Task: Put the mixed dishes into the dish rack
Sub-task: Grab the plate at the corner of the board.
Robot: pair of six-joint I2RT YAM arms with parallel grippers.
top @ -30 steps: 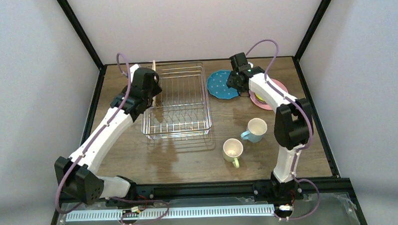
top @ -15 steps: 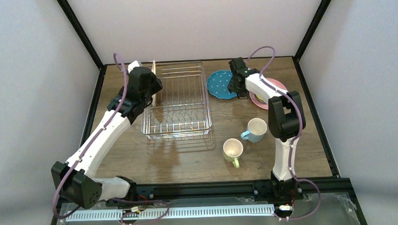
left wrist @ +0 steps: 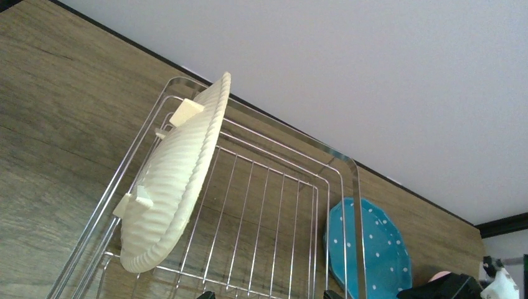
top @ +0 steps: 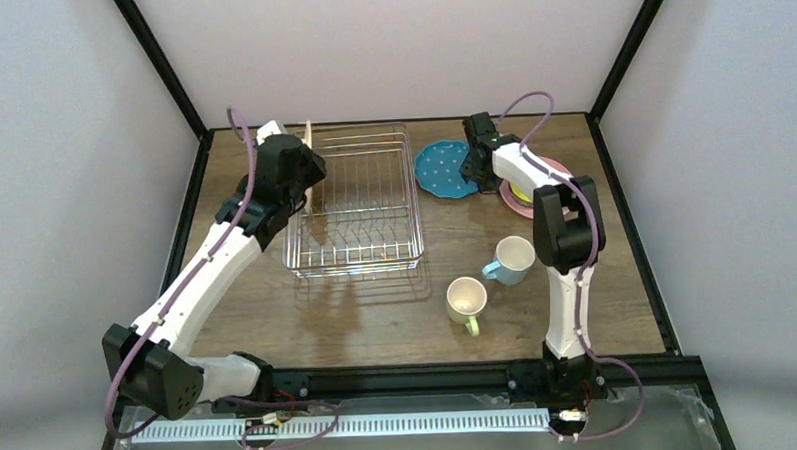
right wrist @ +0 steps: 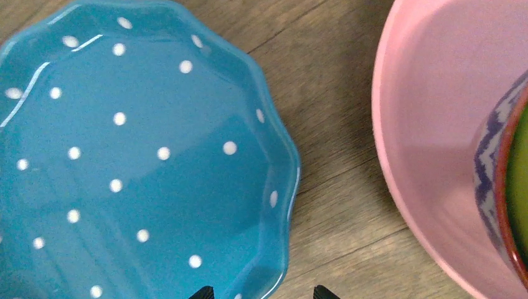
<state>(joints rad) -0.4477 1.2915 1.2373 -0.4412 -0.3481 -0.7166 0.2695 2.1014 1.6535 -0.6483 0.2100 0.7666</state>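
Now, from above, the wire dish rack (top: 356,258) stands on the wooden table (top: 378,321), left of the middle. The tan woven-look plate (top: 310,158) stands on its edge inside it, at the left wall, and the black head of the left arm (top: 211,262) is just beside this plate. The teal dotted plate (top: 438,174) lies flat on the table just right of the rack; the pink round plate (top: 524,210) lies further right, with the patterned bowl (top: 518,192), lime inside, on it. The right arm (top: 565,234) bends over these two plates. The light-blue mug (top: 513,256) and the pale yellow-green mug (top: 466,299) stand upright near each other on the table, outside the rack.

From the left wrist camera, the left gripper (left wrist: 268,294) shows only two dark fingertips at the bottom edge, far from each other: the jaws are wide and hold nothing. The tan plate leans tilted on the rack's side wires, its ribbed side to the camera.

From the right wrist camera, the right gripper (right wrist: 261,291) is also spread wide and empty. One tip is over the scalloped rim of the teal plate, the other over bare wood. The pink plate is at the right, apart from the teal one, and a part of the bowl, with blue zigzag pattern, sits in it
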